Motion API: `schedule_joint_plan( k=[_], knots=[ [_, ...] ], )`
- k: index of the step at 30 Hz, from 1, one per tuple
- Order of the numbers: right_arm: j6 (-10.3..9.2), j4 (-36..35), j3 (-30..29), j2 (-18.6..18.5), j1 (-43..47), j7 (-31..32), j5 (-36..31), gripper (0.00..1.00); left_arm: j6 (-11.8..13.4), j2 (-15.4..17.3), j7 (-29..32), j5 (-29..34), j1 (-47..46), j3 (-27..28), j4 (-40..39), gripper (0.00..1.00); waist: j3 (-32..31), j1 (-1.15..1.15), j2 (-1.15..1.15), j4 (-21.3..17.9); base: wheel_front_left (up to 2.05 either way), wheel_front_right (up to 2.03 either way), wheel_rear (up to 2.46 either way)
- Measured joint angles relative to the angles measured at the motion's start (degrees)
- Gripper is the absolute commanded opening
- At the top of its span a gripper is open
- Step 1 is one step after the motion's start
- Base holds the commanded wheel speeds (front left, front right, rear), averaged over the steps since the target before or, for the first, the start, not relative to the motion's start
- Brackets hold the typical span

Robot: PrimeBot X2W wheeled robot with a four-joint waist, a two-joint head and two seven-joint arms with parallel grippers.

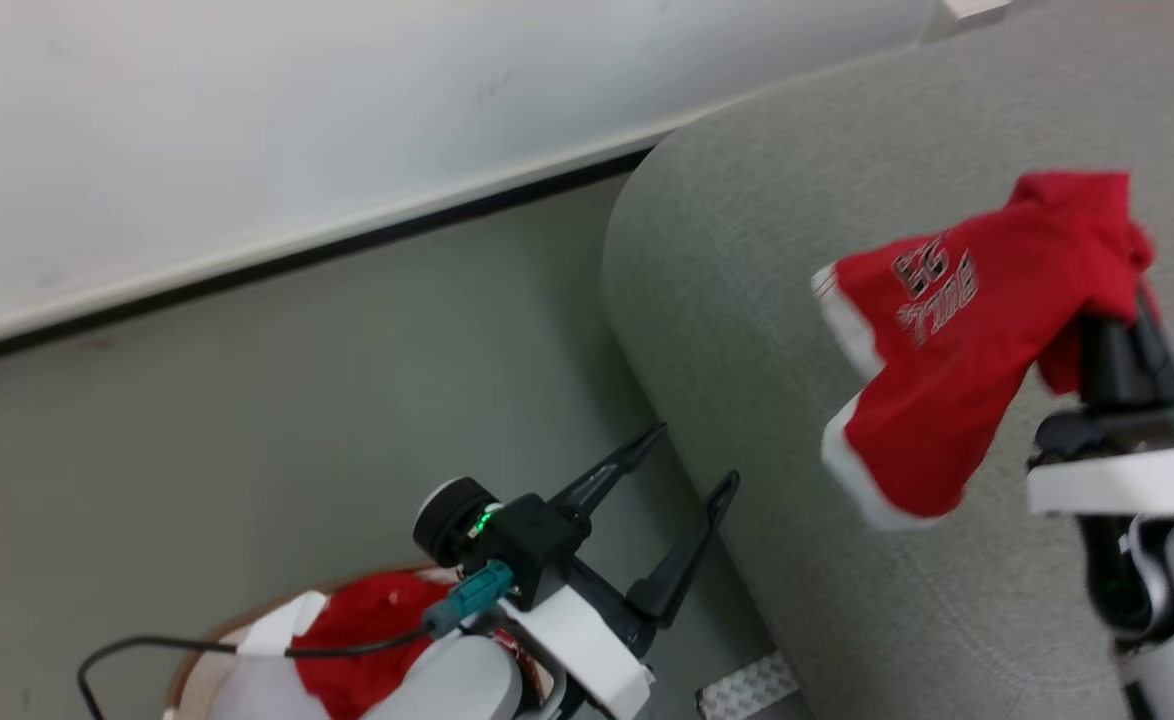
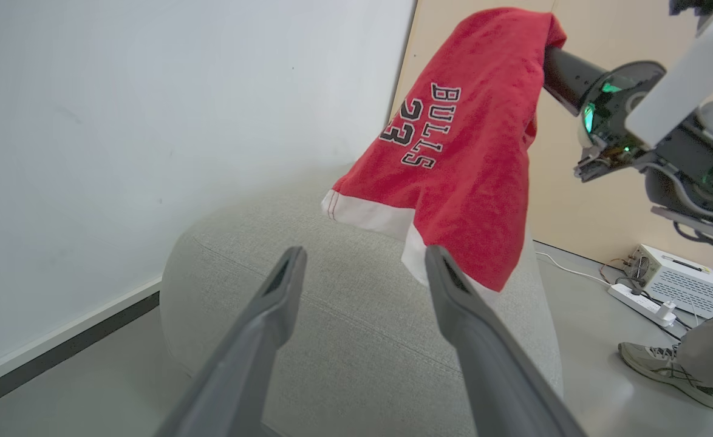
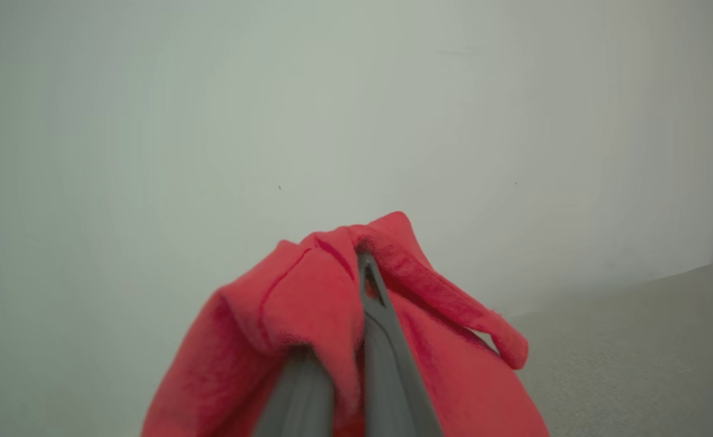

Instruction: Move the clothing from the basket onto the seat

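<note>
Jersey cloth (image 1: pixel 957 330) is clamped in the right hand (image 3: pixel 361 267) above the sofa (image 1: pixel 747 300); left hand (image 1: pixel 695 455) spread wide, empty.

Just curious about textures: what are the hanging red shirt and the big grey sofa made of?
The red lettered jersey looks like soft, matte knit cloth, perhaps polyester: it drapes limply in folds. The large light grey sofa seems upholstered in coarse woven fabric: grainy weave, stitched seam.
</note>
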Motion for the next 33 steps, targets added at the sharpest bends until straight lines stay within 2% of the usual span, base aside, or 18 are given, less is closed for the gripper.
schedule_joint_plan(
  k=[6, 15, 19, 25, 26, 28, 29, 31, 33],
  knots=[
    [0.0, 6.1, -2.8, -4.4, -9.6, 0.0, 0.3, 0.0, -0.3, 1.1, 1.7, 1.1, -2.8, -0.4, -1.0, 1.0, 5.9, 0.0, 0.0, 2.8, 0.0, 0.0, 0.0],
    [0.01, 22.0, -3.8, -14.2, -26.5, 0.0, 6.3, 0.0, -0.3, 2.0, 3.5, 2.3, -7.5, -0.4, -3.1, 1.0, 15.4, 0.01, 0.0, 7.9, 0.0, 0.0, 0.0],
    [0.01, 28.1, -6.7, -19.0, -33.3, 0.0, 4.5, 0.0, -0.3, 2.3, 4.0, 2.9, -9.3, -0.5, -3.9, 1.0, 19.0, 0.01, 0.0, 10.6, 0.0, 0.0, 0.0],
    [0.01, 35.3, -9.6, -21.1, -39.6, 0.0, 1.0, 0.0, 0.2, 2.5, 4.2, 3.2, -10.8, 0.3, -4.6, 1.0, 24.0, 0.01, 0.0, 14.2, 0.0, 0.0, 0.0],
    [0.01, 36.7, -9.4, -21.5, -40.1, 0.0, -0.1, 0.0, 0.3, 2.5, 4.1, 3.2, -10.9, 0.3, -4.7, 1.0, 24.7, 0.01, 0.0, 14.7, 0.0, 0.0, 0.0],
    [0.01, 40.5, -7.1, -21.7, -40.3, 0.1, -2.7, 0.08, 0.3, 2.5, 3.8, 3.2, -11.1, 0.4, -4.6, 1.0, 25.6, 0.01, 0.0, 15.6, 0.0, 0.0, 0.0],
    [0.01, 42.8, -5.3, -21.6, -40.4, 1.4, -4.0, 0.08, 0.3, 2.5, 3.6, 3.1, -11.2, 0.5, -4.4, 1.0, 25.9, 0.01, 0.0, 15.9, 0.0, 0.0, 0.0],
    [0.01, 46.2, -0.2, -21.6, -40.4, 5.0, -7.7, 0.08, 0.3, 2.6, 3.4, 2.9, -11.1, 0.5, -3.7, 1.0, 25.8, 0.01, 0.0, 16.3, 0.0, 0.0, 0.0],
    [0.02, 48.7, 2.8, -21.5, -40.7, 8.3, -8.3, 0.03, 0.5, 2.5, 2.9, 2.6, -11.1, 0.6, -3.4, 1.0, 25.1, 0.0, 0.0, 16.3, 0.0, 0.0, 0.0]
  ],
)
